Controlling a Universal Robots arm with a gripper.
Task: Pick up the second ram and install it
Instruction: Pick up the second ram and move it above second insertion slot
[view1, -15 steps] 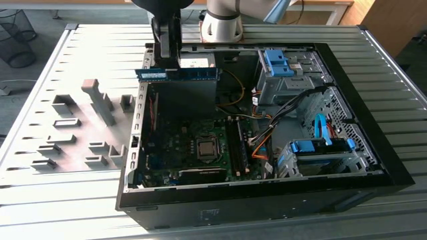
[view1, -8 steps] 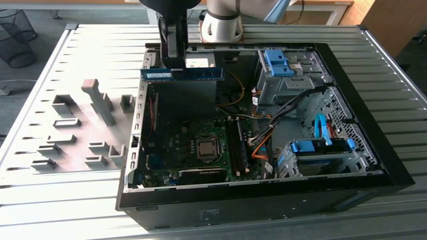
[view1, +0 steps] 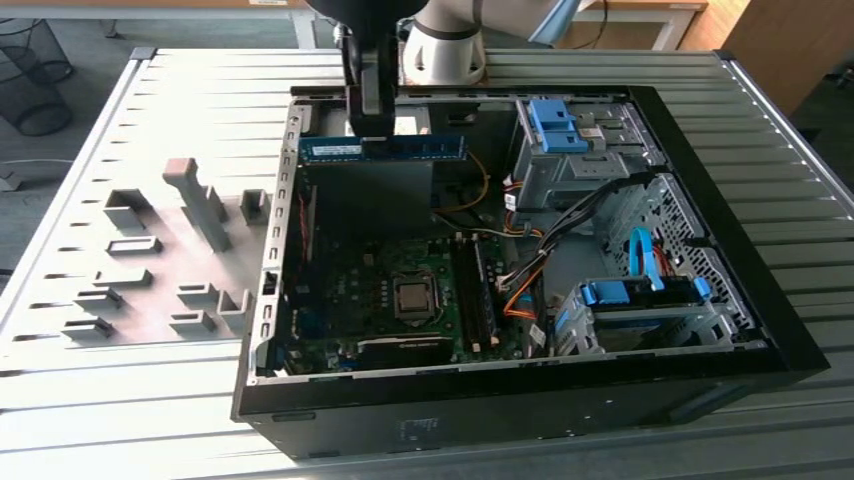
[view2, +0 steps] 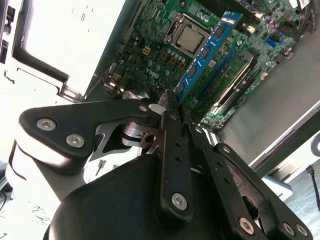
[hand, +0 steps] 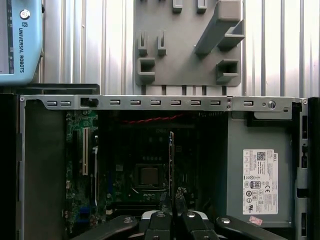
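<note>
**Second ram in the end effector, held over the open case**

- End effector (view1: 371, 122) is pinched on the second ram (view1: 383, 148). It grips near the stick's middle, fingers pressed against both flat faces.
- In the exterior view the stick hangs lengthwise and level above the far end of the open computer case (view1: 534, 390). It is up off the motherboard (view1: 360, 300) and not seated.
- In the second wrist view the blue board and its row of dark chips run out from the fingertips (view2: 170, 102) over the silver CPU socket (view2: 191, 37) area.
- In the first wrist view the stick is edge-on, a thin vertical line above the socket.
- Long dark memory slots (view1: 475, 295) lie just beside the socket, on the exterior view's right.
- Gray fixture blocks (view1: 160, 270) sit on the table (view1: 200, 90) to the exterior view's left of the case, well apart from the stick.
</note>
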